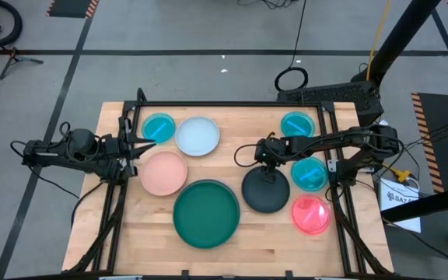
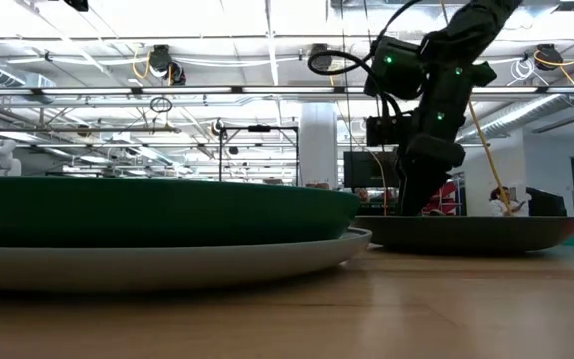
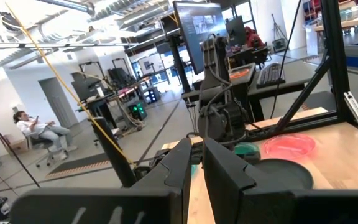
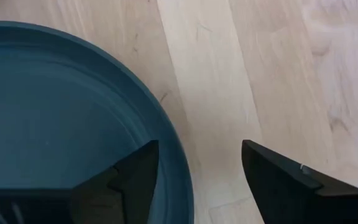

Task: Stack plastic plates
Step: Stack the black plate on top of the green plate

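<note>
While the left arm waits at the table's [image 1: 131,233] nine o'clock edge, its gripper [image 1: 140,145] sits with fingers [image 3: 222,168] nearly clenched on nothing, tips pointing toward three o'clock just beside a cyan plate [image 1: 159,127].

Going rightward in the high view, that cyan plate lies at about eleven o'clock on the table, touching or just beside the pale plate [image 1: 197,135] to its right. Below them, toward eight o'clock, lies the salmon plate [image 1: 163,173]. Next comes the green plate [image 1: 206,212] at six o'clock; the low view shows it resting on top of a grey plate [image 2: 167,261], whose rim sticks out beneath it.

Right of centre is the black plate [image 1: 266,190]. The right gripper [image 1: 264,155] hangs over its twelve o'clock rim, pointing down, with fingers [image 4: 135,177] spread wide and grasping nothing. In the right wrist view one finger stands over the plate's inner rim and the other over bare wood outside it, so the rim lies between them; whether either finger touches the plate cannot be told. The low view shows this arm [image 2: 431,110] coming down behind the black plate.

Further right, a second cyan plate [image 1: 297,124] lies at one o'clock, a third [image 1: 309,174] at three o'clock under the right arm, and the pink-red plate [image 1: 311,215] at four o'clock, just beside the black one.

In the left wrist view a person [image 3: 39,132] sits on a chair in the room beyond the table.
</note>
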Robot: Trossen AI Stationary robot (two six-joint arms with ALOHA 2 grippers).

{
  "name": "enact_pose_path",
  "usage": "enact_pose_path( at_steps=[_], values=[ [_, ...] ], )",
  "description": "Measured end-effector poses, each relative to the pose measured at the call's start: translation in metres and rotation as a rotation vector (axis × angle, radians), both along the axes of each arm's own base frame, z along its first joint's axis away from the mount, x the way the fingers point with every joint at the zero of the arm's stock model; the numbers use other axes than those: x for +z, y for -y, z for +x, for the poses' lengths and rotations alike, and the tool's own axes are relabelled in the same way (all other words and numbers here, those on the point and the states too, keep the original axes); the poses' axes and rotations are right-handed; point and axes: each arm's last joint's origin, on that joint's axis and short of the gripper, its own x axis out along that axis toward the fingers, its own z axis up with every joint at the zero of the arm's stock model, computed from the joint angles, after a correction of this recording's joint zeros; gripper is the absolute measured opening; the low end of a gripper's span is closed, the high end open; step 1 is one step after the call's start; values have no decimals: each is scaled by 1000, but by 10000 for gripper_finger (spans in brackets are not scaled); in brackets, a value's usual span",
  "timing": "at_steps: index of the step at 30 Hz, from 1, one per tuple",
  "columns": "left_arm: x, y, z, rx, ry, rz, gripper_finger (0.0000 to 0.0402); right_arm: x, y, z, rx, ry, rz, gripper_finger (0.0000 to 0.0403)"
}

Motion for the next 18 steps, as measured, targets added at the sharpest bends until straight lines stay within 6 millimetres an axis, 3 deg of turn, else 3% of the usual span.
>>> enact_pose_path(
  at_steps=[10, 18],
  values=[
    [0, 0, 0, 0, -1, -1, 49, -10, -2, -5, -33, 30, 66, 209],
    [0, 0, 0, 0, 0, -3, 49, -10, -2, -3, -36, 44, 63, 125]
  ],
)
